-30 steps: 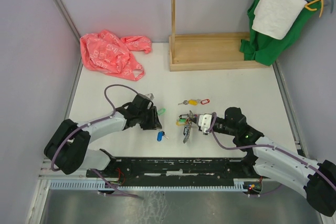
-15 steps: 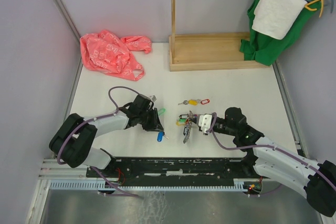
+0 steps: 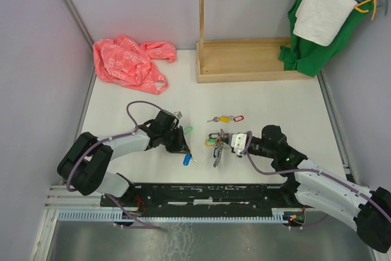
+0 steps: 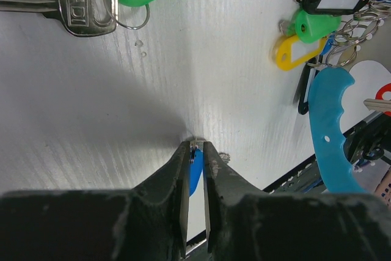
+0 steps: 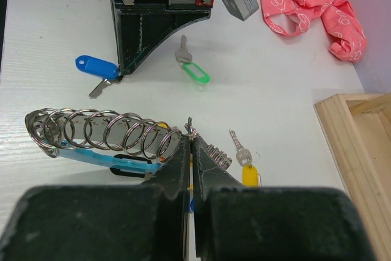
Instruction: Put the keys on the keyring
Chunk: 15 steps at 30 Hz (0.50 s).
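Holding the keyring (image 5: 91,131) near centre in my clamped right gripper (image 5: 189,142), I see my left gripper (image 4: 195,146) pinching the blue-tagged key (image 3: 186,159) just left, green-tagged key (image 3: 187,129) beside it, wooden tray (image 3: 244,76) far behind

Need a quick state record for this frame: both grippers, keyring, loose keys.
left gripper: fingertips narrowed around the small ring of the blue-tagged key; firm grip unclear
right gripper: shut on the keyring
keyring: coiled wire loop with light-blue sleeve, carrying tagged keys
loose on table: green-tagged key; yellow-tagged key with red tag beside it
far side: pink bag, wooden tray
task status: blue-tagged key not yet on the keyring
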Each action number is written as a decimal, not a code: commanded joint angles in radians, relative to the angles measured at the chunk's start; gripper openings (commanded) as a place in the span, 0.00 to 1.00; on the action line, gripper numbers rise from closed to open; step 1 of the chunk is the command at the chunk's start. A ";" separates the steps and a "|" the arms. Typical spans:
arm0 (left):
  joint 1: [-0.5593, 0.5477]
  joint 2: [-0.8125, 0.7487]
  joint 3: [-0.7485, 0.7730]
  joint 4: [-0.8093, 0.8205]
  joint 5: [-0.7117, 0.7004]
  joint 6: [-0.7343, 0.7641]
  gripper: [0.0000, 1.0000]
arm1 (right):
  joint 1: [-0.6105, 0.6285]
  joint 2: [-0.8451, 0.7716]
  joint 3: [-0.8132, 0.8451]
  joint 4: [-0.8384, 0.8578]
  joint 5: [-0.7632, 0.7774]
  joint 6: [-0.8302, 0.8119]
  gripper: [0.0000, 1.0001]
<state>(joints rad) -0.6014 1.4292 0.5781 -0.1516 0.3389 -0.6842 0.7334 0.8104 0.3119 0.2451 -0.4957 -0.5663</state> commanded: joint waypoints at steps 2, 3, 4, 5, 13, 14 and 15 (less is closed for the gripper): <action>0.003 0.008 0.006 0.008 0.010 0.035 0.19 | 0.006 -0.019 0.007 0.055 -0.015 -0.009 0.01; 0.003 0.008 0.006 0.008 0.009 0.035 0.18 | 0.006 -0.019 0.007 0.055 -0.016 -0.010 0.01; 0.004 0.009 0.006 0.008 0.008 0.035 0.18 | 0.006 -0.020 0.007 0.055 -0.017 -0.009 0.01; 0.003 0.009 0.007 0.007 0.005 0.035 0.17 | 0.007 -0.020 0.007 0.055 -0.017 -0.010 0.01; 0.003 -0.009 0.009 -0.001 -0.017 0.052 0.03 | 0.006 -0.020 0.011 0.049 -0.017 -0.013 0.01; 0.001 -0.020 0.009 0.003 -0.019 0.059 0.03 | 0.006 -0.020 0.012 0.046 -0.018 -0.013 0.01; 0.001 -0.034 0.011 0.009 -0.023 0.069 0.03 | 0.006 -0.020 0.015 0.042 -0.020 -0.013 0.01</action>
<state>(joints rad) -0.6014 1.4334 0.5781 -0.1562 0.3378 -0.6746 0.7334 0.8104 0.3119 0.2451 -0.4961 -0.5667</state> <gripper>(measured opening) 0.039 0.015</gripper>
